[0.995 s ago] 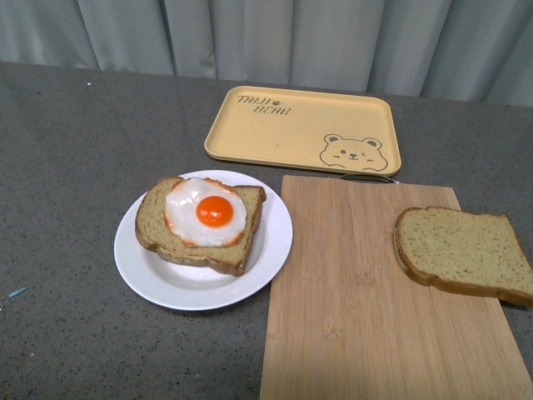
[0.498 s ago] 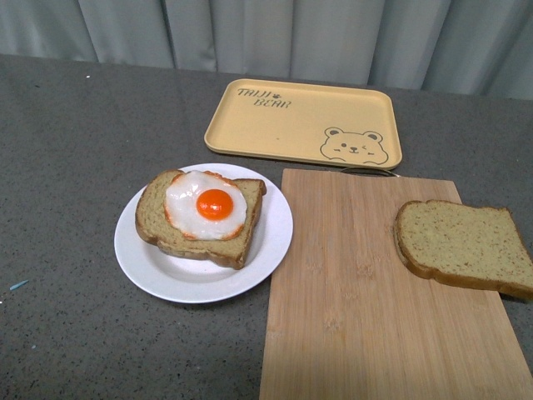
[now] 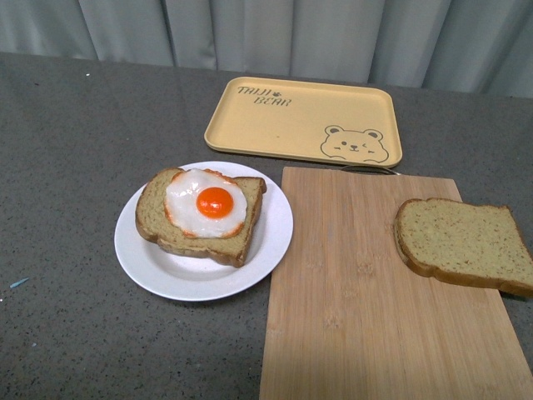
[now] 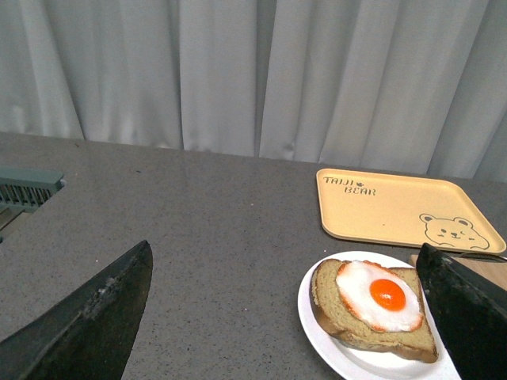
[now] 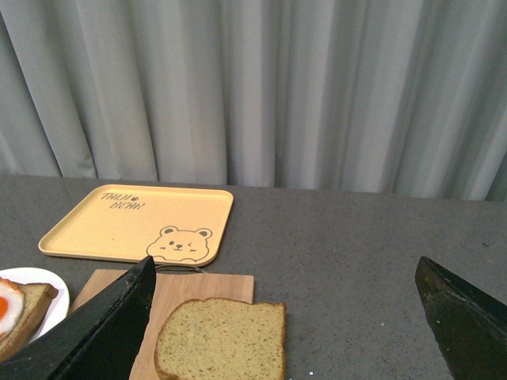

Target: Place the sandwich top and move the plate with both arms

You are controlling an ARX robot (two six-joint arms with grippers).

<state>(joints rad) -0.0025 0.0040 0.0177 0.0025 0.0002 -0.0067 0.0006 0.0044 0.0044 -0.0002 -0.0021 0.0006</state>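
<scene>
Left gripper (image 4: 283, 261): held above the grey table (image 3: 67, 167), both fingers (image 4: 87, 328) spread wide with nothing between them. Right gripper (image 5: 285, 265): same pose, fingers (image 5: 95, 332) wide apart and empty, above the wooden cutting board (image 3: 358, 308).

The sandwich top (image 3: 462, 244) is a plain square slice, speckled tan with a darker crust. It lies flat on the right part of the cutting board and overhangs the board's right edge.

The plate (image 3: 166, 279) is round and white, and sits to the left of the board with its rim meeting the board's left edge. It carries a bread slice (image 3: 179, 237) topped with a fried egg (image 3: 206, 204).

Behind the board and plate lies a yellow tray (image 3: 300, 125) with a bear drawing. A grey curtain (image 3: 291, 33) closes the far side.
</scene>
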